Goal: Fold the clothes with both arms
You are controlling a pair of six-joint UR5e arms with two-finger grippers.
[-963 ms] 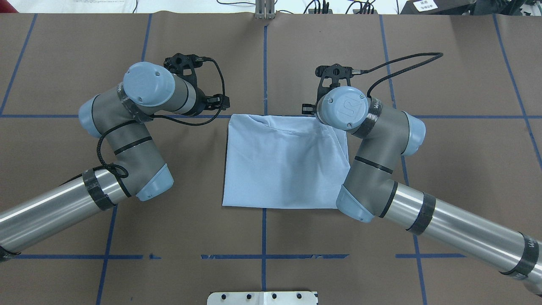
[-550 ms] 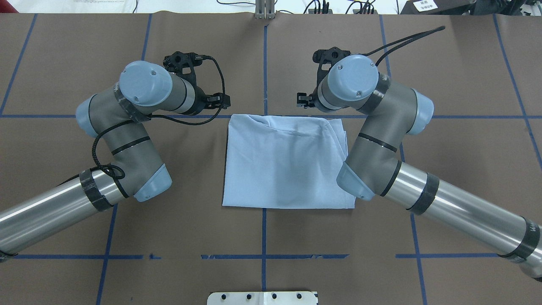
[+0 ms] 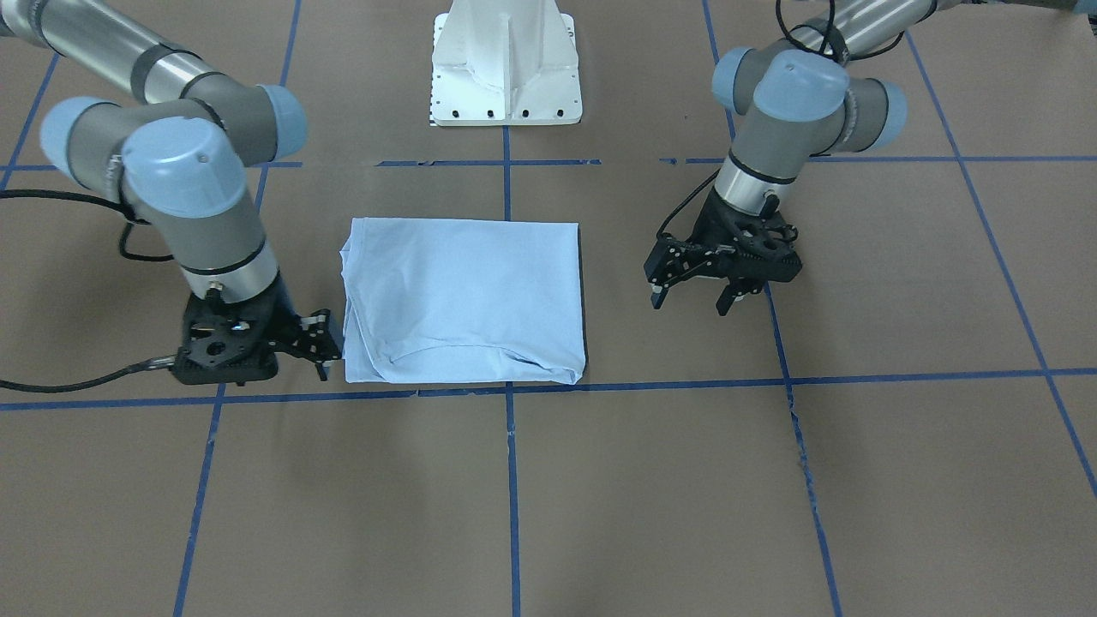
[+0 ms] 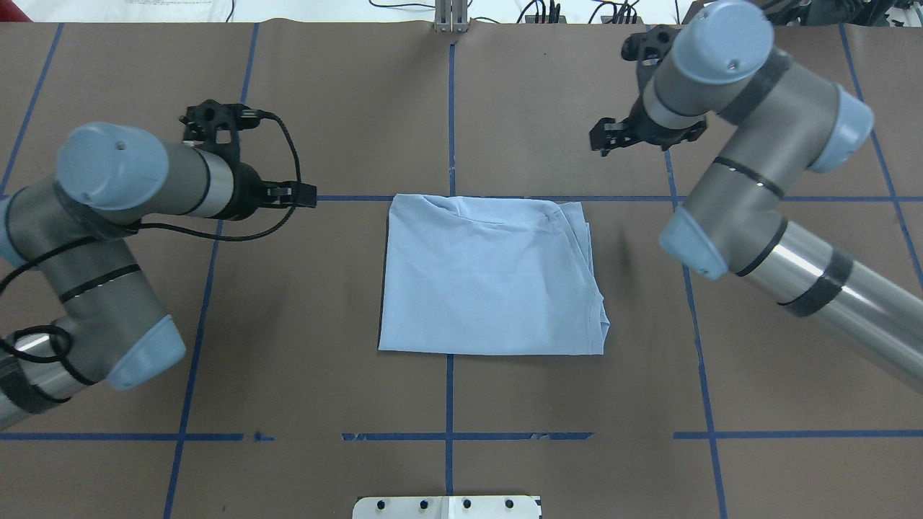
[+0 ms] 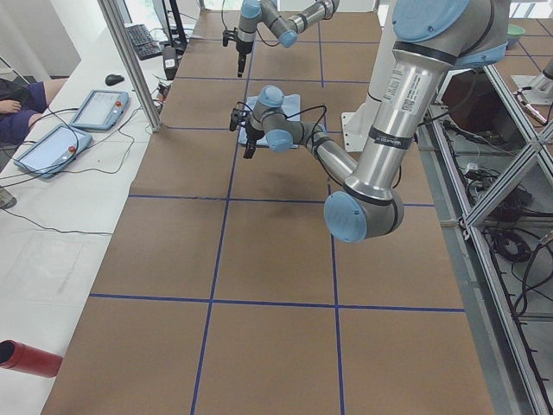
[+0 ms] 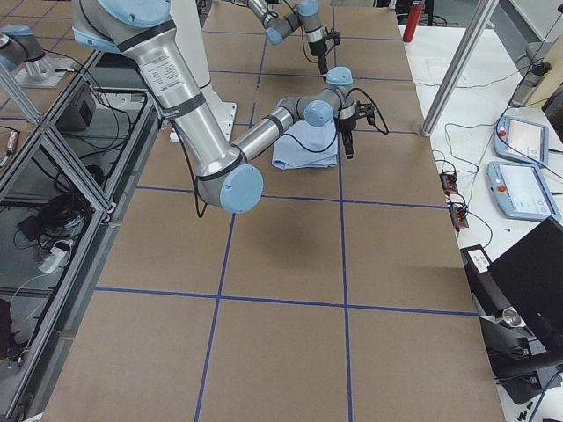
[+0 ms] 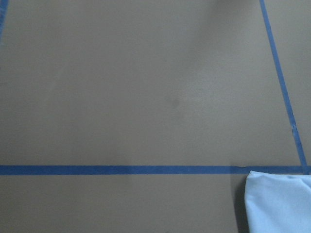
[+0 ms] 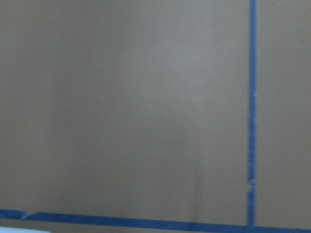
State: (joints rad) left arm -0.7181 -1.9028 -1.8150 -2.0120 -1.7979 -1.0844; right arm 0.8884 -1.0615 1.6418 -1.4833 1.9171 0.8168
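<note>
Brown paper covers the worktop, ruled into squares with blue tape, and the white pedestal stands at the robot's edge. The T-shirt lies flat in the middle, well in from every edge. It is folded to a tidy rectangle whose long axis runs side to side across the worktop. Its far edge sits along a tape line, and the stacked layers show on its right side.

Neither gripper holds it. My left gripper hangs with its fingers spread, out to the cloth's left and about level with the far left corner, clearly apart from it. My right gripper is off the far right corner. The front view puts it just beside the cloth and the overhead shows it farther out, so I take it to be raised. Its fingers are apart.

I judge the right gripper the nearer one. If another fold is wanted, I'd send each gripper to its own far corner; otherwise this looks close to done.
</note>
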